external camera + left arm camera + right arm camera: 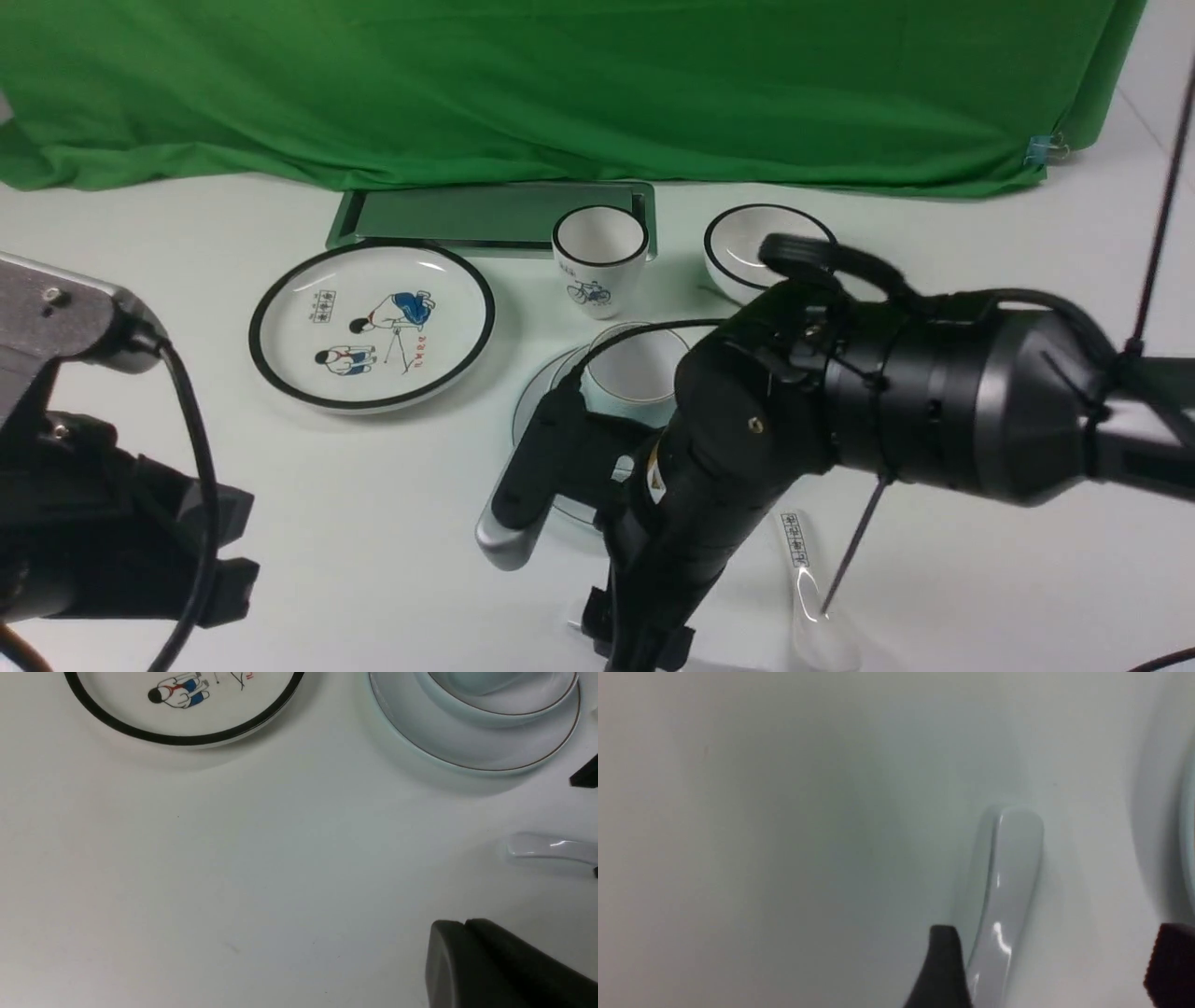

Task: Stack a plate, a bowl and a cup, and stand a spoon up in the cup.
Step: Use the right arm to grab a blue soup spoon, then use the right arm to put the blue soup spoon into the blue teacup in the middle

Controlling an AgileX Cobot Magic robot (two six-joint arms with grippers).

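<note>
The pale blue plate (420, 732) carries the bowl (504, 711), and the cup (472, 683) stands in the bowl. In the front view my right arm covers most of this stack; the plate's edge (525, 411) and the cup (637, 366) show. The plain white spoon (1008, 882) lies flat on the table near the plate; its handle end shows in the left wrist view (551, 849). My right gripper (1057, 966) is open low over it, jaws either side of the handle, one finger (943, 966) against it. My left gripper (465, 926) is shut and empty.
A black-rimmed cartoon plate (372, 322), a bicycle cup (599, 247) and a black-rimmed white bowl (747, 247) stand behind the stack. A spoon with printed characters (801, 560) lies right of my right arm. A green tray (495, 217) and green cloth are at the back.
</note>
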